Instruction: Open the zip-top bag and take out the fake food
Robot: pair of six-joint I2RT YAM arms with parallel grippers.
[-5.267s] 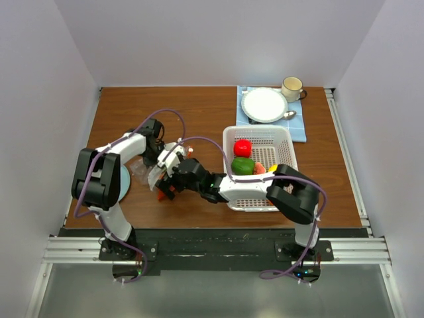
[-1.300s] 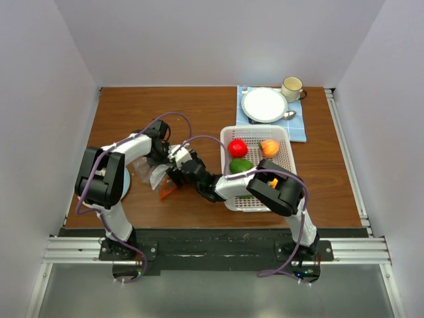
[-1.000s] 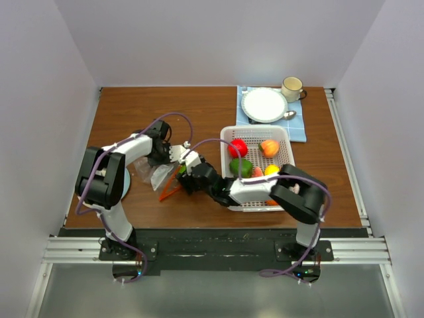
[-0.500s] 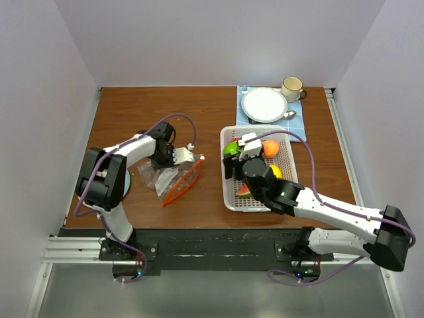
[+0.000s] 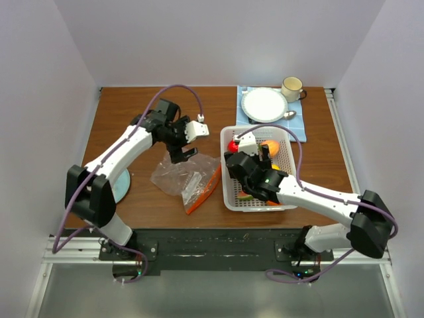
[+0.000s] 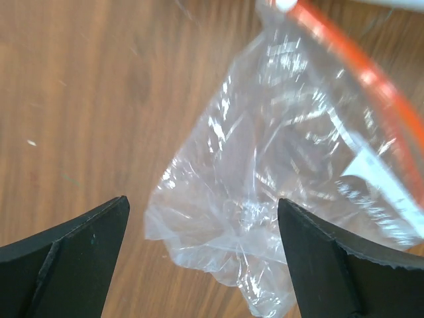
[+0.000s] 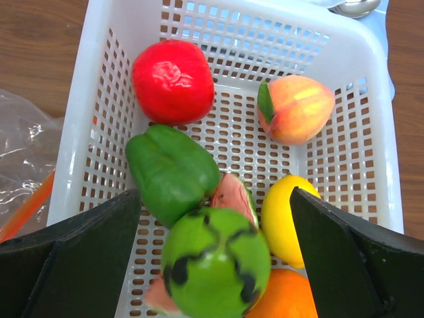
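Brown wood table (image 5: 132, 106), plain white walls on 3 sides. Far R: blue cloth (image 5: 299, 129) w/ white plate (image 5: 264, 104), mug (image 5: 291, 87) & spoon (image 5: 289, 114). White basket (image 5: 289, 162) sits R of centre, just in front of the cloth. Zip-top bag (image 5: 177, 177) lies crumpled on the wood just L of the basket, w/ its red-orange zip strip (image 5: 207, 191) on the side facing the basket. L gripper (image 5: 192, 141) hangs over the bag's far end, jaws wide apart, gripping nothing; in the wrist view the bag's clear film lies below, btwn the two fingers (image 6: 66, 252). R gripper (image 5: 237, 158) is over the basket's L half, jaws also wide apart. Fake food (image 5: 268, 147) is in the basket: red tomato (image 7: 172, 81), peach (image 7: 298, 109), green pepper (image 7: 169, 172), lemon (image 7: 288, 212), watermelon slice (image 7: 232, 192), orange (image 7: 288, 299) & a green striped ball (image 7: 215, 265). The ball shows btwn the R fingers, a bit blurred, touching neither; can't tell if it rests on the pile.
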